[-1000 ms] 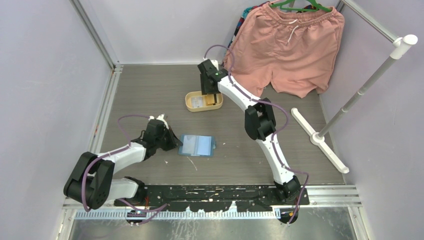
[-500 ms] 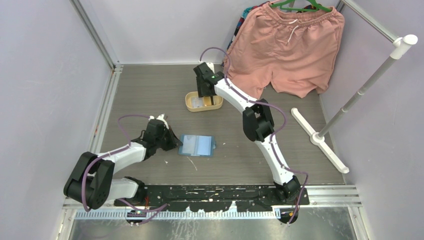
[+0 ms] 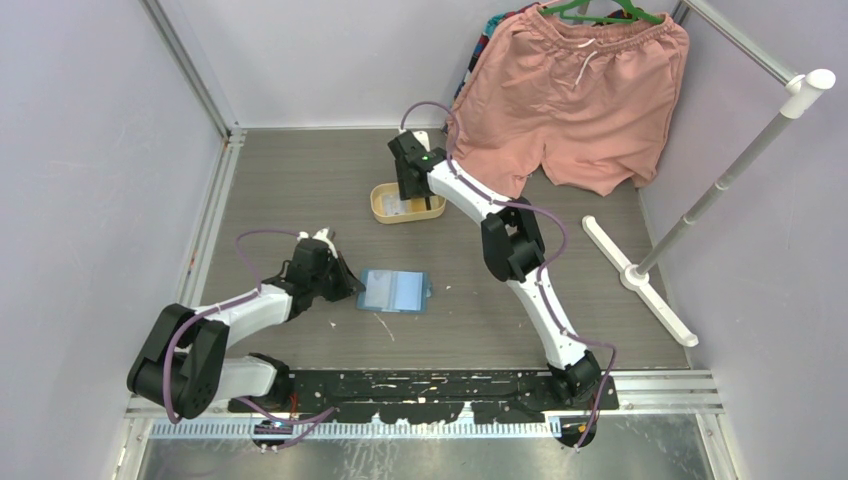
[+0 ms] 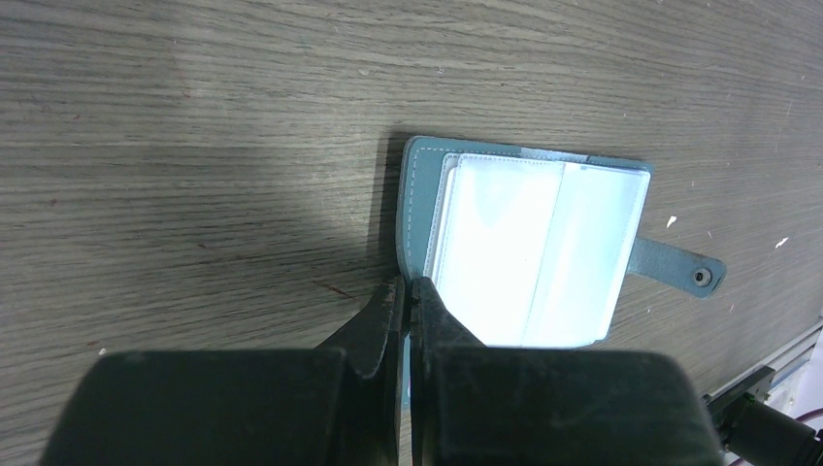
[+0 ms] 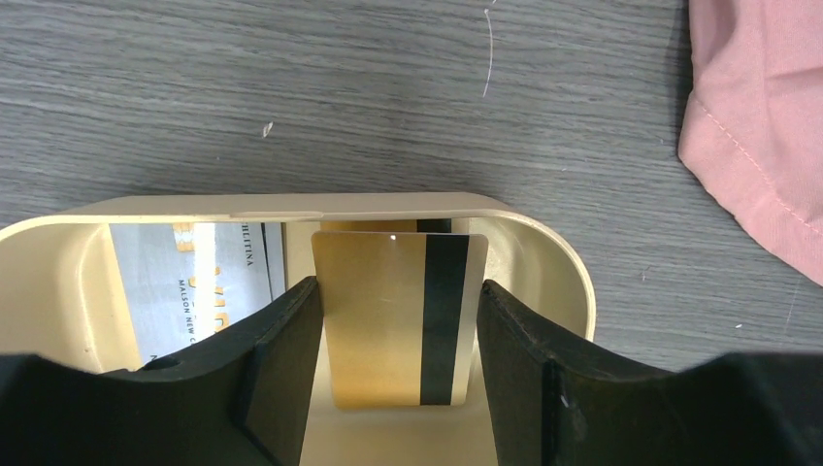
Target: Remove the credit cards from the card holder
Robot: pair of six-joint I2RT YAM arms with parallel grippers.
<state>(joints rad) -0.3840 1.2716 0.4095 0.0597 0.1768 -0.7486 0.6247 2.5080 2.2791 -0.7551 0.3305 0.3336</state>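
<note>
The teal-blue card holder (image 3: pixel 396 291) lies open on the table, its pale clear pockets up; it also shows in the left wrist view (image 4: pixel 529 248). My left gripper (image 3: pixel 350 283) (image 4: pixel 409 288) is shut on the holder's near left edge. My right gripper (image 3: pixel 414 196) (image 5: pixel 398 291) is closed on a card's edges, low over the yellow oval tray (image 3: pixel 385 212) (image 5: pixel 291 204). A gold credit card with a black stripe (image 5: pixel 378 320) is held in the tray between the fingers. A whitish card with small print (image 5: pixel 194 282) lies beside it to the left.
Pink shorts (image 3: pixel 580 95) hang at the back right, their hem close to the tray (image 5: pixel 767 126). A white rack stand (image 3: pixel 640 280) lies on the table at the right. Pale lavender walls close in the left and back.
My right gripper has moved a little lower over the tray. The left arm and the card holder have not moved.
</note>
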